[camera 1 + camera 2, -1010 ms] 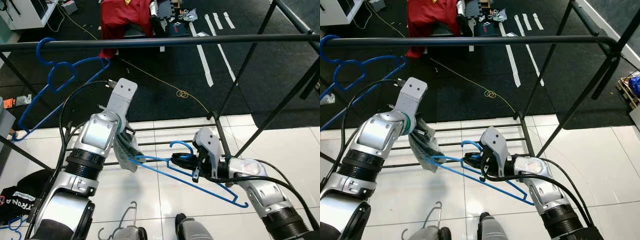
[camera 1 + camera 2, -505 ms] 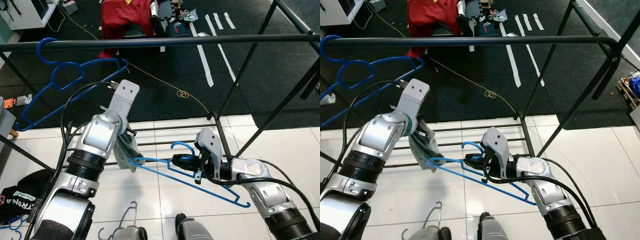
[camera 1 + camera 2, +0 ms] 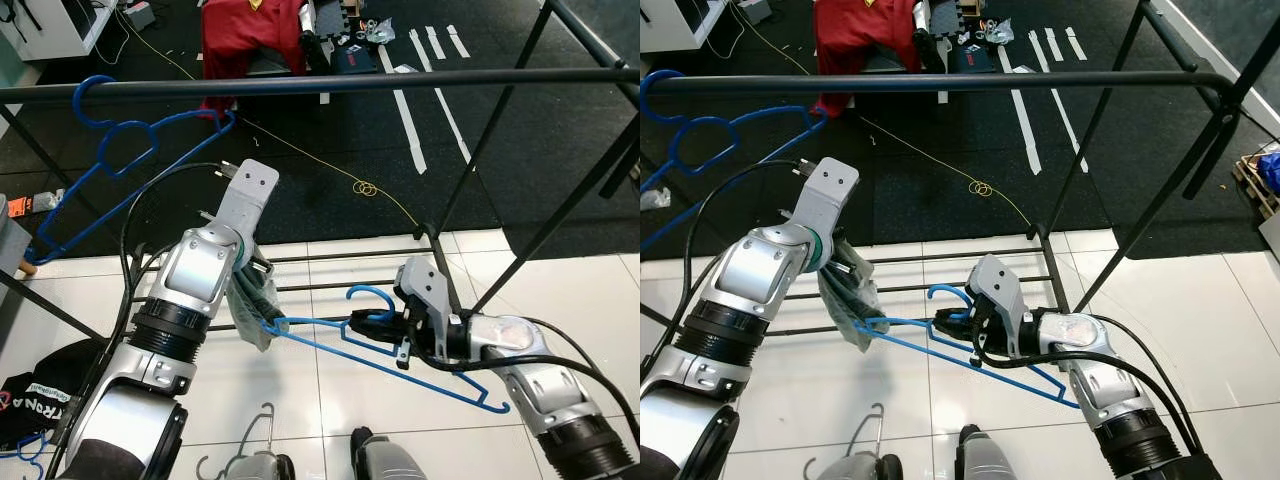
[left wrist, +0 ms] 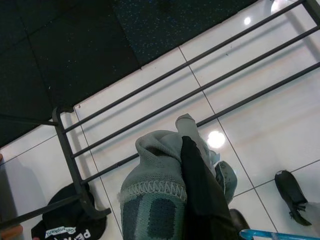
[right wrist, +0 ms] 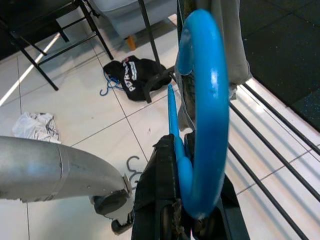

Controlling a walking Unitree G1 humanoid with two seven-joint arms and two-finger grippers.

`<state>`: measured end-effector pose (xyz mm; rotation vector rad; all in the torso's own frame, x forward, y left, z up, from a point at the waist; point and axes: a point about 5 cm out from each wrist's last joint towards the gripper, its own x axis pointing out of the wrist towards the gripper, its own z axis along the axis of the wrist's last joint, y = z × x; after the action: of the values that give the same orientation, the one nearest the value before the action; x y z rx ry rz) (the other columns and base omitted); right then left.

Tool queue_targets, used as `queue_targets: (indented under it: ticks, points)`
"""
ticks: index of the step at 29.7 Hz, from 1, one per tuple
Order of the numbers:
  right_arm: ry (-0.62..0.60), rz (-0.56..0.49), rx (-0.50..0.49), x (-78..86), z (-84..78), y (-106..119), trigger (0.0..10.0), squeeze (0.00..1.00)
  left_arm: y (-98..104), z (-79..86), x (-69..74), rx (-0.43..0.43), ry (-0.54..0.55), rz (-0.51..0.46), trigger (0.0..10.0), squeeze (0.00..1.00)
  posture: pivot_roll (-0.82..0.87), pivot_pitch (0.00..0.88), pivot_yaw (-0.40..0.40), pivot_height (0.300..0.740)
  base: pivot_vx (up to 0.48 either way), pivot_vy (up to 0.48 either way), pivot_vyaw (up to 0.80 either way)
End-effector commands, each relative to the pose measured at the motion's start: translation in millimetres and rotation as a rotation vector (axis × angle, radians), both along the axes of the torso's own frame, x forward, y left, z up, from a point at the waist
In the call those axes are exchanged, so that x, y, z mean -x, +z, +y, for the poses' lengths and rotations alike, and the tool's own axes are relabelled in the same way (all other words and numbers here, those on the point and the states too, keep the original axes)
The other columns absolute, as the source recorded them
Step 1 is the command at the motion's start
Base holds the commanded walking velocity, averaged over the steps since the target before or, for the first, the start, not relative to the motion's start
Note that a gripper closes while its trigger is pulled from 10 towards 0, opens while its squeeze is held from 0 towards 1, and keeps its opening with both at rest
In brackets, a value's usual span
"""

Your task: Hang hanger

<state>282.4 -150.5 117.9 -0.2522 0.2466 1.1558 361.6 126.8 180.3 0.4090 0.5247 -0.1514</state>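
Clamping thin blue plastic hanger (image 3: 390, 345) at hook base: right gripper (image 3: 368, 322); left gripper (image 3: 255, 300) pinching grey knit cloth (image 3: 250, 310).

I'm looking at what seems a lab or test room dressed as a laundry corner: a black clothes rail (image 3: 330, 82) stands over white floor tiles (image 3: 560, 290) beside black rubber matting (image 3: 330, 150) with white tape strips (image 3: 405, 110), a yellow cable (image 3: 300, 150) and scattered gear (image 3: 350, 40)
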Motion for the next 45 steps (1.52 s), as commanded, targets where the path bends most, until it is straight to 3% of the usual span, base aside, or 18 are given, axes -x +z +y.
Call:
queue_targets:
  ticks: [1, 22, 35, 45]
  points:
    - [-0.005, 0.005, 0.003, 2.2, -4.6, -0.6, 10.0, 0.0, -4.7, 1.4, 2.6, -0.009, -0.004, 0.009, 10.0, 0.0, -0.08, 0.11, 0.108, 0.74, 0.0, 0.0, 0.0]
    - [-0.024, -0.023, 0.016, -6.6, -0.4, -3.5, 10.0, 0.0, 8.7, -16.3, 8.7, 0.02, -0.078, -0.003, 10.0, 0.0, -0.07, 0.117, 0.11, 0.74, 0.0, 0.0, 0.0]
    - [-0.047, -0.044, 0.049, -7.4, -8.9, -3.9, 10.0, 0.0, 9.4, -15.1, 9.4, 0.003, -0.084, -0.006, 10.0, 0.0, -0.07, 0.119, 0.114, 0.74, 0.0, 0.0, 0.0]
    - [-0.097, -0.105, 0.069, -17.2, 7.9, -8.8, 10.0, 0.0, 15.5, -20.8, 13.7, 0.0, -0.102, 0.005, 10.0, 0.0, -0.07, 0.122, 0.116, 0.74, 0.0, 0.0, 0.0]
